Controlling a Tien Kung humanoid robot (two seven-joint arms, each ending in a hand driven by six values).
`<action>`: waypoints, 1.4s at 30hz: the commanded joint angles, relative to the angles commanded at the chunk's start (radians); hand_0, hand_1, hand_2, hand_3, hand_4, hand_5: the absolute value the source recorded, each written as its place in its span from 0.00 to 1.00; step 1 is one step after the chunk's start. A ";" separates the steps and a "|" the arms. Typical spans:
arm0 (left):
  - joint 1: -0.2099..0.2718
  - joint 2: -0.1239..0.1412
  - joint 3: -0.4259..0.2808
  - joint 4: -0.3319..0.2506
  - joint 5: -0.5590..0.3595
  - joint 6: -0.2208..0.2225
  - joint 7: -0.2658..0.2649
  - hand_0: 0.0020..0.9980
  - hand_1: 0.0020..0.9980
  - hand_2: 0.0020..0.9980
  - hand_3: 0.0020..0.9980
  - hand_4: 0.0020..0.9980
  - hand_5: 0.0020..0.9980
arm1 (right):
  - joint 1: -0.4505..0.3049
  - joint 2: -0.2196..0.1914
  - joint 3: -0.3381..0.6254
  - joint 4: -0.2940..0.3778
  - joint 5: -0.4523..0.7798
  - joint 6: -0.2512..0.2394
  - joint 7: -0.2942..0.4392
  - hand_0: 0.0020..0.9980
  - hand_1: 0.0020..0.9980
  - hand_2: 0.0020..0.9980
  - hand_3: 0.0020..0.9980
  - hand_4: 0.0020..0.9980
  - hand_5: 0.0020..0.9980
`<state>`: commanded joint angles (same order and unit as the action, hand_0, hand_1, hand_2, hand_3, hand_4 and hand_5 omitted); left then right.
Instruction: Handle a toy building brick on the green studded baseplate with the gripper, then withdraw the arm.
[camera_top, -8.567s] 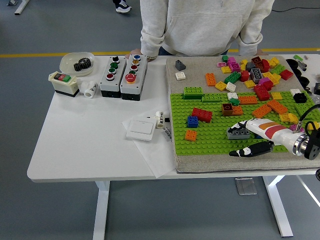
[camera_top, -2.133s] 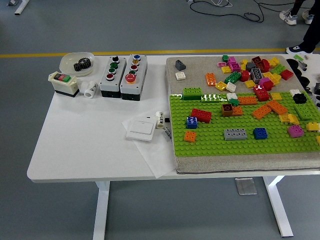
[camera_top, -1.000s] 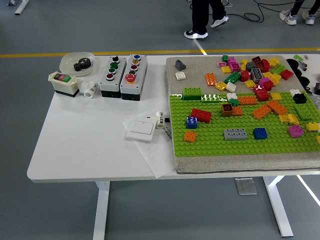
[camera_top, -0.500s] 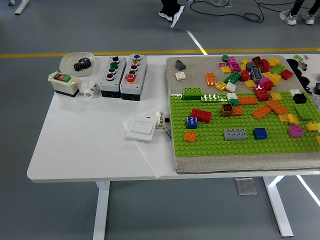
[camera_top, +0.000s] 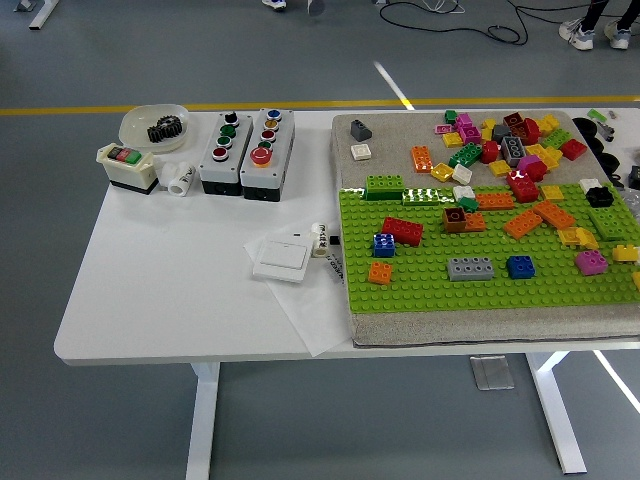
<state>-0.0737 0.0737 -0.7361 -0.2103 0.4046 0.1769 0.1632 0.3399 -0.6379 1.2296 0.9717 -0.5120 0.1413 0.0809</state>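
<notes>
Non-task items on the white table (camera_top: 160, 290)

Two button boxes (camera_top: 247, 153) are sitting beside a switch unit (camera_top: 127, 166); a bowl (camera_top: 152, 124) is holding a black gear (camera_top: 164, 128); a white wall switch (camera_top: 283, 259) is lying on paper (camera_top: 312, 305).

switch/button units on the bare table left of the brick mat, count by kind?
Push-button boxes: 2
Green/red switch box: 1
White wall switch: 1
Total: 4
</notes>
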 joint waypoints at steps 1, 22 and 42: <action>0.000 0.000 -0.001 0.000 0.001 0.000 0.000 0.82 0.88 0.88 0.79 0.83 0.70 | 0.000 0.000 0.000 0.000 0.000 0.000 0.000 0.88 0.81 0.82 0.83 1.00 0.89; 0.003 0.003 -0.006 0.000 0.016 0.000 0.003 0.82 0.88 0.88 0.79 0.83 0.70 | -0.006 0.002 0.011 -0.001 -0.014 0.013 -0.002 0.87 0.80 0.81 0.83 1.00 0.88; -0.003 0.002 0.000 0.001 0.006 0.000 0.000 0.82 0.88 0.88 0.79 0.83 0.70 | -0.004 0.002 0.018 -0.001 -0.018 0.025 -0.005 0.86 0.80 0.81 0.83 1.00 0.88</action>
<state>-0.0769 0.0753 -0.7359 -0.2090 0.4104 0.1771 0.1635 0.3360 -0.6361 1.2475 0.9710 -0.5304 0.1665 0.0762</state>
